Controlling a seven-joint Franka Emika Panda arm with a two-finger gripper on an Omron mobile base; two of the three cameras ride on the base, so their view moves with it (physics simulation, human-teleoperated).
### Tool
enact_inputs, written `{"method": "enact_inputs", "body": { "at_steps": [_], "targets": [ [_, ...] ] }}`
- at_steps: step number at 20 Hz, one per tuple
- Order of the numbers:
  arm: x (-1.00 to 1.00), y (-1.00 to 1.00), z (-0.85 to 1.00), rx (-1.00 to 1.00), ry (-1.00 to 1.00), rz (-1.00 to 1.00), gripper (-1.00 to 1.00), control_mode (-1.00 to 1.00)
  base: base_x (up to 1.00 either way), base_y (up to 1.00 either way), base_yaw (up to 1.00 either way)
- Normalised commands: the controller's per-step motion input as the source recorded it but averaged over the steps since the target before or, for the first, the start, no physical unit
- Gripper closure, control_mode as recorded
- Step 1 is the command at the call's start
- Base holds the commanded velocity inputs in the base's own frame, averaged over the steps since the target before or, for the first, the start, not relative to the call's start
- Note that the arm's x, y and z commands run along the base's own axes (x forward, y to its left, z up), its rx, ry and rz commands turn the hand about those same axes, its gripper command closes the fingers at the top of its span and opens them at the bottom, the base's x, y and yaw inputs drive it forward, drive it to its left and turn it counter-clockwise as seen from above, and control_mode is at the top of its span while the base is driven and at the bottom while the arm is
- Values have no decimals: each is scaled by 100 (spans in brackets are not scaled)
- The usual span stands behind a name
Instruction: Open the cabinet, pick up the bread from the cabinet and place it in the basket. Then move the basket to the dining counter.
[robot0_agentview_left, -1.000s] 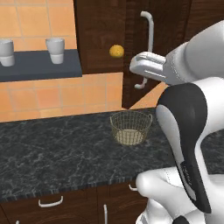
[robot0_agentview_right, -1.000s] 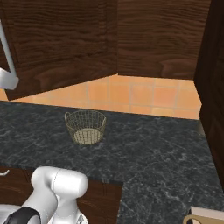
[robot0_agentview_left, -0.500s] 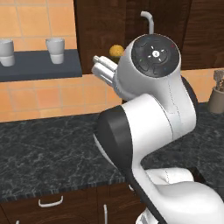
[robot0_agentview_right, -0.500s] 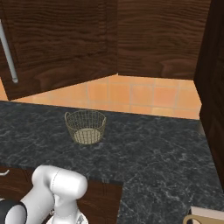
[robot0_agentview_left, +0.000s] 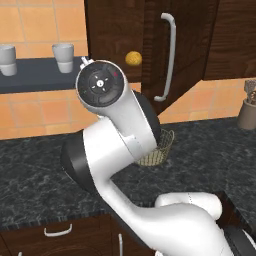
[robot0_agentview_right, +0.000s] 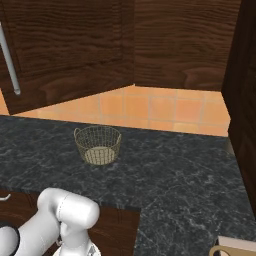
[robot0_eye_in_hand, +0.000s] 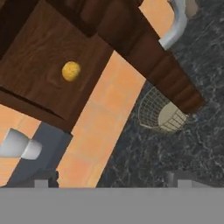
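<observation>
Hand view showed the gripper (robot0_eye_in_hand: 111, 180) spread wide and holding nothing, well short of the bread (robot0_eye_in_hand: 71, 70), which sat inside the open cabinet (robot0_eye_in_hand: 39, 57). No brand, label or writing was legible. The basket (robot0_agentview_right: 98, 145) stood on the black worktop (robot0_agentview_right: 170, 170).

Glossy white arm (robot0_agentview_left: 125, 150) of rounded shells with black joint bands; a black round cap (robot0_agentview_left: 100, 84) bears small screws and marks
</observation>
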Motion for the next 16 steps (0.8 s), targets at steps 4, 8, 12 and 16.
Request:
{"method": "enact_inputs", "body": {
  "at_steps": [4,8,12,16],
  "targets": [
    [64,0,-49,14,-30,-29,-100,-100,0,0,0],
    [66,1,-6,15,-16,-54,-100,-100,0,0,0],
    [15,18,24,28,-12,-46,-100,-100,0,0,0],
    [1,-3,3,28,-9,-35,-100,-100,0,0,0]
  ]
}}
